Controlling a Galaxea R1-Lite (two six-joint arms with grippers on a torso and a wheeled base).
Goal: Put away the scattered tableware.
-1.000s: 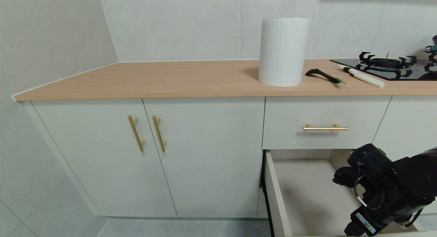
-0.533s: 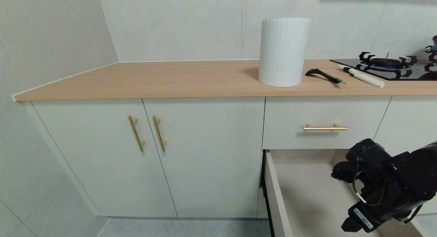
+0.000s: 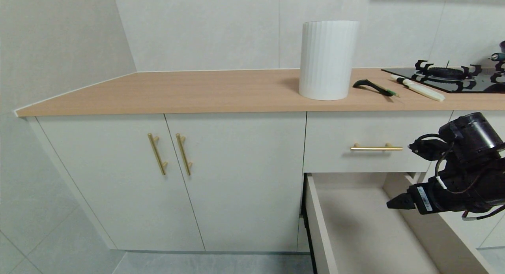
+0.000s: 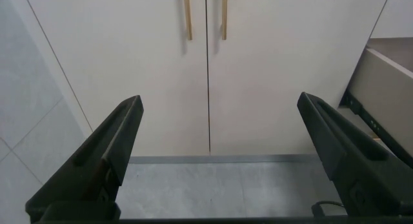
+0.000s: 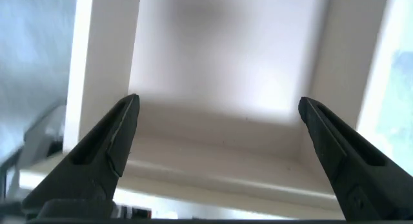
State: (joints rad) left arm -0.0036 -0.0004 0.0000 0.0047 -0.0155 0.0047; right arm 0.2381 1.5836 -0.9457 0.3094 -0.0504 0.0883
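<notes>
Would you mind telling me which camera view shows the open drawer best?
The head view: the open drawer shows its floor, side walls and place beneath the closed drawer. The right wrist view gives a close look inside the drawer; the left wrist view catches one corner.

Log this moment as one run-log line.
drawer open | right gripper open, over drawer | left gripper open, facing cabinet doors | black utensil, white utensil on counter
</notes>
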